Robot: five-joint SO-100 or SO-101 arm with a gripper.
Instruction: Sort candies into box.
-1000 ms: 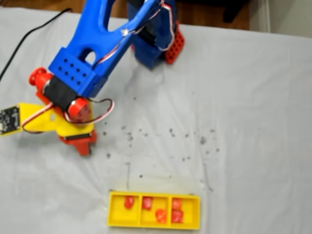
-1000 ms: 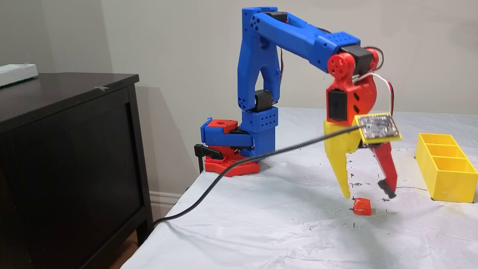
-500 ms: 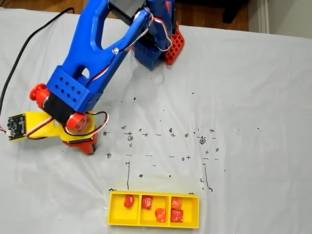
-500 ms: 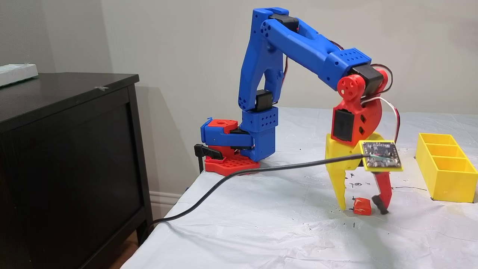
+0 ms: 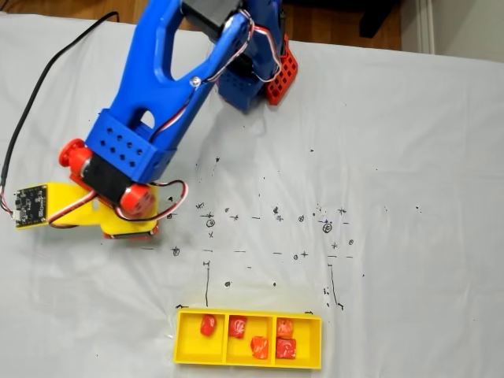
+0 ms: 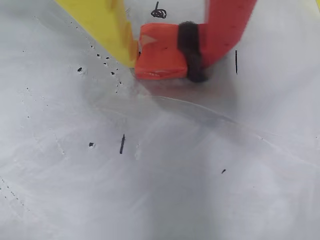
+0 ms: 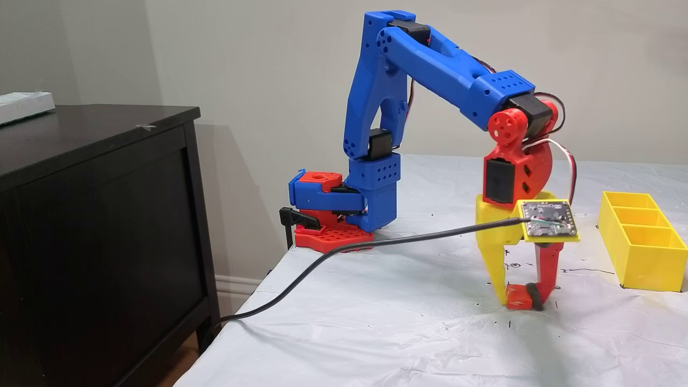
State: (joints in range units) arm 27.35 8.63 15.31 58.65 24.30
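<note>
Jaws pinch a candy (image 6: 159,57) (orange-red) on the sheet (image 6: 160,165).

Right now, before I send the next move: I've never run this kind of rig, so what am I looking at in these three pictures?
It is a small blue arm bolted to a table covered in white sheet. One fixed view looks down from above, the other from the side; the wrist view rides on the arm. Its gripper has a yellow finger and a red finger, and they are closed on one candy resting on the table. The yellow box has three compartments: from above, one candy in the left one, two in the middle, two in the right.
</note>
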